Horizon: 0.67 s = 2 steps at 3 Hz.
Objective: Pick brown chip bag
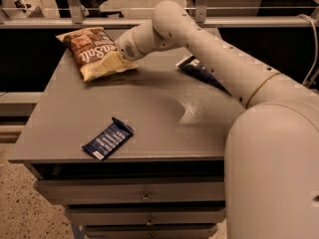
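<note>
Grey counter (149, 103) with drawers (144, 192) below its front edge. A small flat dark blue bar wrapper (107, 139) lies askew near the front edge, toward the left corner. A dark blue chip bag (195, 69), partly hidden, lies toward the rear right corner. Speckled floor (20, 208) shows at lower left. The claw (119, 59) is near the rear left corner.
</note>
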Tool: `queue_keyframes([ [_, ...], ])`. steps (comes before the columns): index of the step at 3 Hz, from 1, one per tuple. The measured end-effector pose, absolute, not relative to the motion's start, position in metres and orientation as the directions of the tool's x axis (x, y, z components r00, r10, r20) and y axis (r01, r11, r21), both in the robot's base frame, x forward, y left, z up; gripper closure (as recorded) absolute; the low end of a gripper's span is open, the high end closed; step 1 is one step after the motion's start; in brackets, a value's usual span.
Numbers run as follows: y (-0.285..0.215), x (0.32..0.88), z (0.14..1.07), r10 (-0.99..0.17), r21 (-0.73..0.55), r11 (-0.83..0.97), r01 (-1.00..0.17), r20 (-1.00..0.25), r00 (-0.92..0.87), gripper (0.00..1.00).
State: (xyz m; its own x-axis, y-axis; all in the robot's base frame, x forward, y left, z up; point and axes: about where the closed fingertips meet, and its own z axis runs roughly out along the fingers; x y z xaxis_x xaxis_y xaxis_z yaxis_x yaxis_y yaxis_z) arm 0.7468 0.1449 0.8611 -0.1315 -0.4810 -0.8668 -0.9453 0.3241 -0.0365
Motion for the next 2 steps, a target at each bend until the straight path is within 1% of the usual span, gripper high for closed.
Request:
queue_keyframes([
  [2,0.1515,0.7534,0.8514,-0.463,-0.013,0.343,-0.939,-0.873,-0.157,0.65],
])
